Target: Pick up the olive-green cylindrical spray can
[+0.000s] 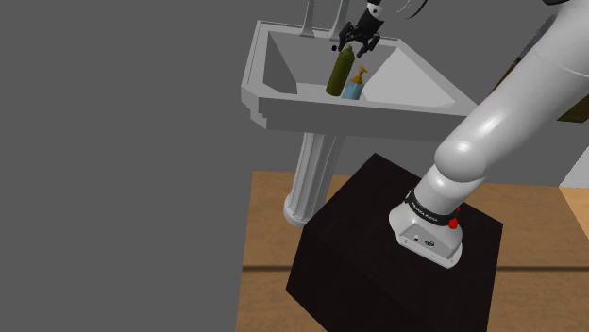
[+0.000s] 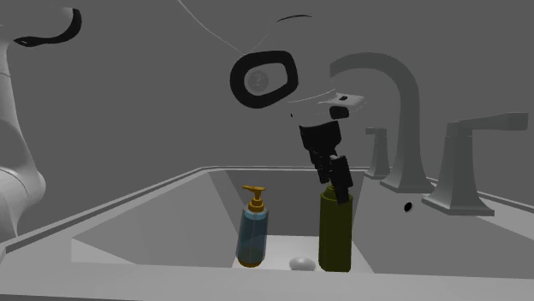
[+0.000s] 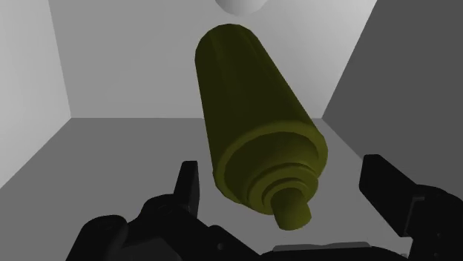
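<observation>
An olive-green spray can [image 1: 340,72] stands upright in the basin of a pale pedestal sink [image 1: 283,94]. In the second exterior view the can [image 2: 335,231] stands right of a blue soap bottle, and my black gripper [image 2: 338,184] hangs at its top. The wrist view looks down on the can [image 3: 252,104] and its nozzle. My gripper [image 3: 286,178] is open, one finger on each side of the can's top and neither touching it. Seen from the shoulder view, the gripper [image 1: 360,42] is just above the can.
A blue soap bottle [image 2: 252,233] with a gold pump stands close beside the can. A small white rounded object [image 2: 301,263] lies on the basin floor between them. A grey faucet [image 2: 402,111] and handles rise behind. The basin walls close in around them.
</observation>
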### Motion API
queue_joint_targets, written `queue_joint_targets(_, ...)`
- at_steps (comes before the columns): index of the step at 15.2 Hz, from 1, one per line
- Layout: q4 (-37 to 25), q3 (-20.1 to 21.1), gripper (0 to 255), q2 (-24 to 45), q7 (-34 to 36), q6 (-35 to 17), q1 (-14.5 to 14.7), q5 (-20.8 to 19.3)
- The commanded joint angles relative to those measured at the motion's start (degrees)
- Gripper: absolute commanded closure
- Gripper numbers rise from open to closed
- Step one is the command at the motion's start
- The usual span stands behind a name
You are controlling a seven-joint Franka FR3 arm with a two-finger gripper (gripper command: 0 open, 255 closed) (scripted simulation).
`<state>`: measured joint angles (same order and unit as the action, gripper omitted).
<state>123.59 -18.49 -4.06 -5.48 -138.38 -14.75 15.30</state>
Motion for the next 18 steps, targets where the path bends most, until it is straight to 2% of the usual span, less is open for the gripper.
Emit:
queue_joint_targets(1,0.8,0.0,0,0.7,-0.6,-1.5,0.1,0.7)
queue_joint_targets(4,1.4,0.0,0,1.2,-1.2,-2.6,0.2,1.3)
queue_joint_targets(5,1.5,0.0,255,1.4,-1.3,-2.8,0.2,1.4)
queue_joint_targets(14,1.4,0.0,255,1.2,-1.2,-2.6,0.2,1.3)
queue_joint_targets(18,-0.3,0.0,255,0.0,0.3,0.2,0.0,-0.2)
